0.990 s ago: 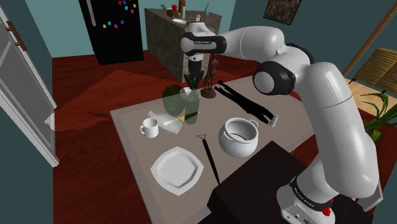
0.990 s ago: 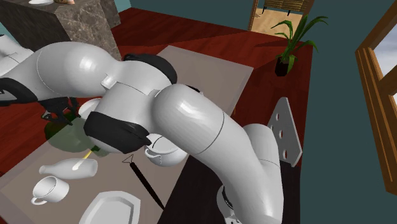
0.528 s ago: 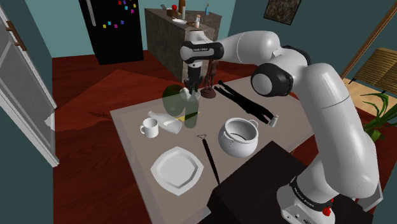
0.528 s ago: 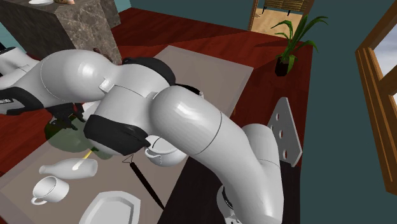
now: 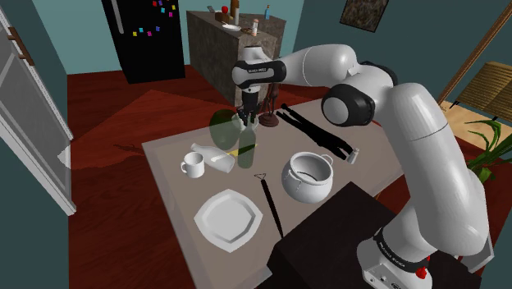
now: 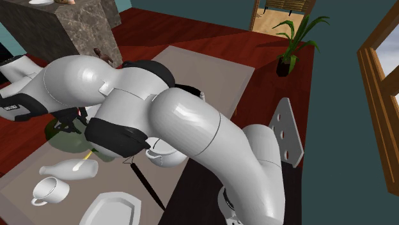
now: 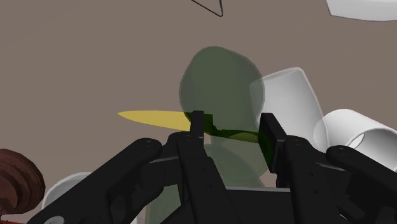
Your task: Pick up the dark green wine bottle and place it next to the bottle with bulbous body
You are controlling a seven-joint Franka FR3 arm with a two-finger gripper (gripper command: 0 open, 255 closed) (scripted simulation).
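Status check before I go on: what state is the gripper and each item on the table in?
gripper: at the green wine bottle's top; grip cannot be judged
green wine bottle: upright, at the gripper; whether held cannot be judged
bulbous green bottle: upright
white bottle: lying on its side
mug: upright
pot: upright, no lid
plate: flat on the table

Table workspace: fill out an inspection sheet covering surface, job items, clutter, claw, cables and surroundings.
Surface: grey-brown table, crowded.
Job's things: dark green wine bottle upright, close beside the translucent green bulbous bottle; contact cannot be told.
Clutter: white bottle lying down, white mug, white plate, white pot, thin black utensil, long black tool, brown figurine.
Claw: at the wine bottle's top; grip cannot be judged.
Cables: nothing seen.
Surroundings: black fridge, stone counter, potted plant, red-brown floor.
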